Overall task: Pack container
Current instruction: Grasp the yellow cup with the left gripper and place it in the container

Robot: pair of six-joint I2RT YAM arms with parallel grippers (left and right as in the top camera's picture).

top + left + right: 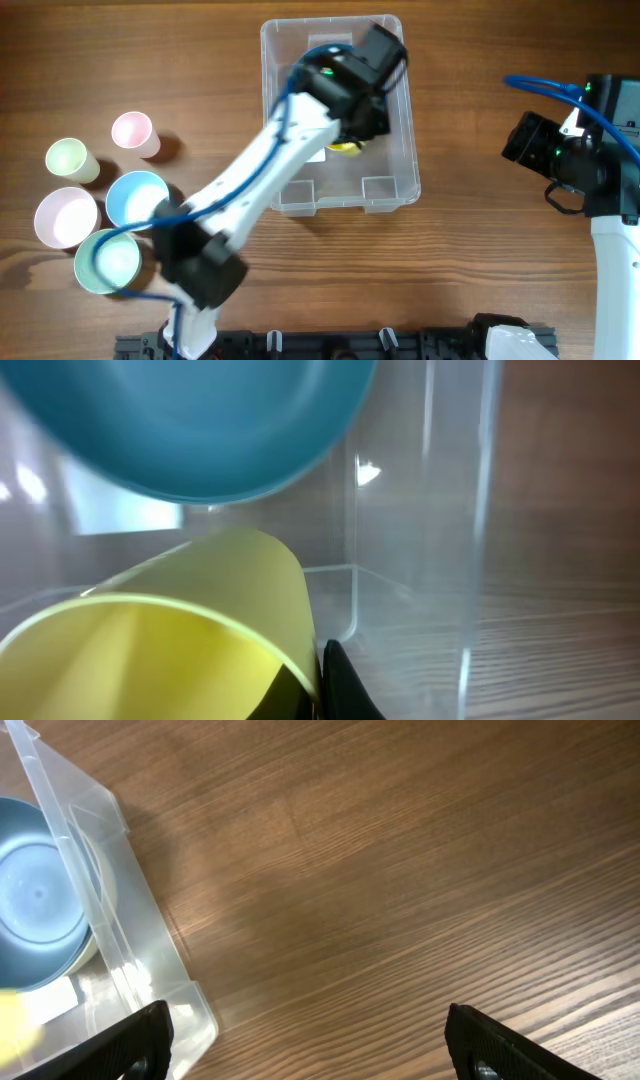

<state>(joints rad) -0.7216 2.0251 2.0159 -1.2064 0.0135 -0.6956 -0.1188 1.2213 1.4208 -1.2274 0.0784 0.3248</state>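
At the near edge of the table (480, 260) the bases of both arms are seen. Toward the near left corner five open vessels are set out upright. A mint cup (108, 262) is placed nearest, with a pale pink bowl (66, 217) just beside it toward the left edge. A light blue cup (135, 197) is close against the mint one. A pale green cup (72, 160) and a small pink cup (134, 133) are set farther back. The left arm is stretched diagonally above this group, from the near edge toward the far middle, and part of the light blue cup is covered by it.

By the right edge the right gripper (308, 1020) is held above bare wood. Its fingers (140, 1045) are spread wide with nothing between them, well apart from the container (410, 140).

The container is found at the middle of the far edge, upright and open. The left gripper (318, 690) is seen inside it. The wall of a yellow cup (170, 640) is pinched between its dark fingers (350, 685), and the cup is tilted with its mouth toward the wrist camera. Whether the cup touches the base cannot be told. Beyond it a blue bowl (200, 420) is seen inside the container, just beside the right-hand wall. A white label (45, 1002) is seen on the base next to the bowl.
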